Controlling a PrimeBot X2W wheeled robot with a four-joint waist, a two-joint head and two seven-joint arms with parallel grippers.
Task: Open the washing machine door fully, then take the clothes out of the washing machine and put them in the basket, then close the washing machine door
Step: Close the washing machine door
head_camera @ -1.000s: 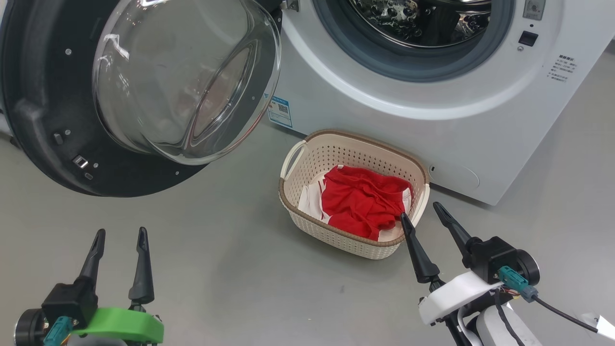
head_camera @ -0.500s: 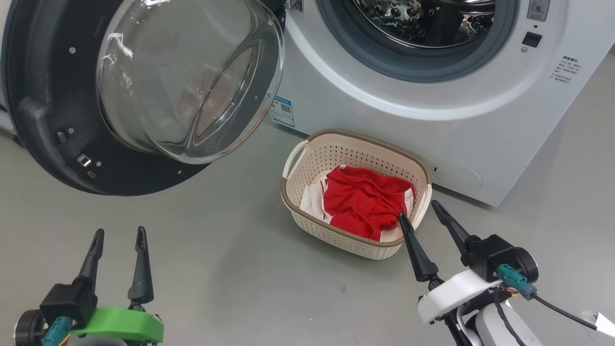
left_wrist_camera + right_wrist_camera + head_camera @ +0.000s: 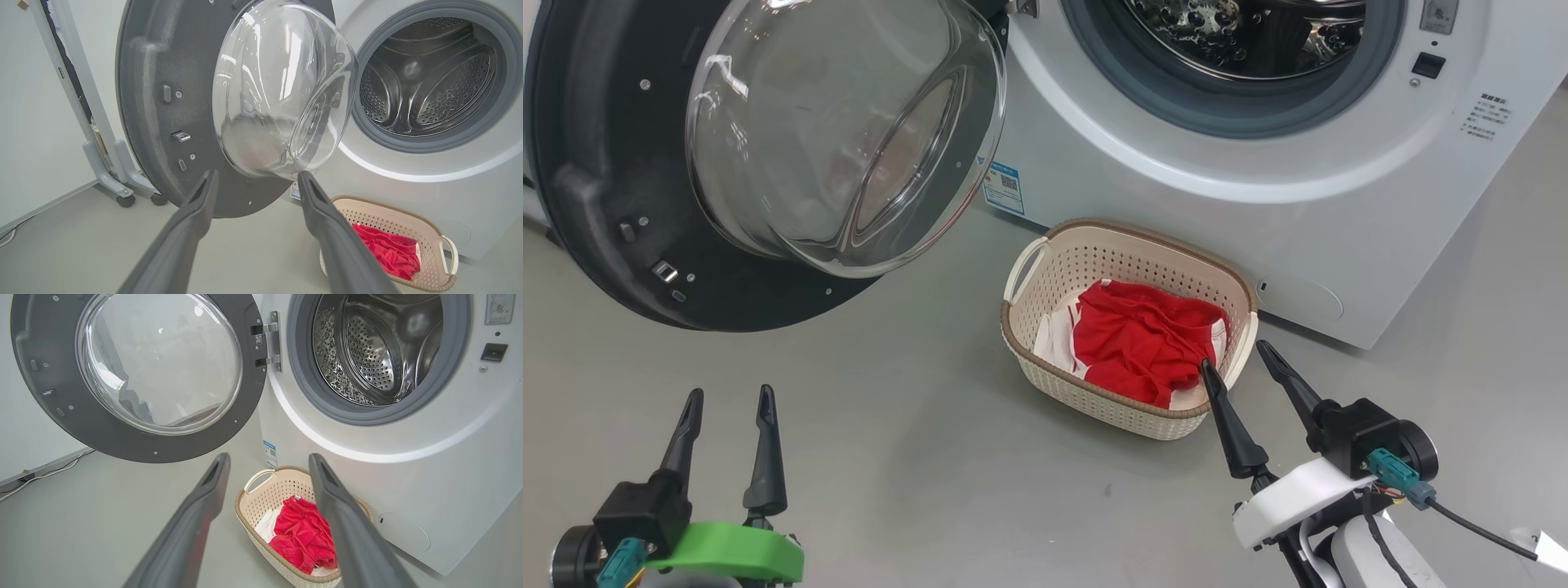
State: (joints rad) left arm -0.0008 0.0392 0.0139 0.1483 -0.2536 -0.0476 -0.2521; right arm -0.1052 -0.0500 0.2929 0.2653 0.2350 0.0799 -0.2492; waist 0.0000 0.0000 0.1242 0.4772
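Your left end effector (image 3: 729, 394) hovers over the floor (image 3: 915, 457) at the lower left of the head view. Its two dark fingers are spread, hold nothing and point toward the washing machine door (image 3: 768, 155). That door hangs swung wide to the left on its hinge (image 3: 269, 345), with its dark inner rim facing you. In the left wrist view its glass bowl (image 3: 282, 94) bulges just beyond the fingertips, apart from them. Your right end effector (image 3: 1233, 355) is likewise spread and empty, with its tips at the near right corner of the basket (image 3: 1111, 408). In the head view one tip overlaps the brown rim there, and you cannot tell whether it touches. The basket stands on the floor just in front of the washing machine (image 3: 1258, 188), below the open porthole and right of the blue label sticker (image 3: 999, 186). The clothes (image 3: 1143, 343) lie bunched inside the basket, red fabric over a little white, mostly toward its right side. Through the porthole you see the bright perforated metal of the drum (image 3: 1241, 33).
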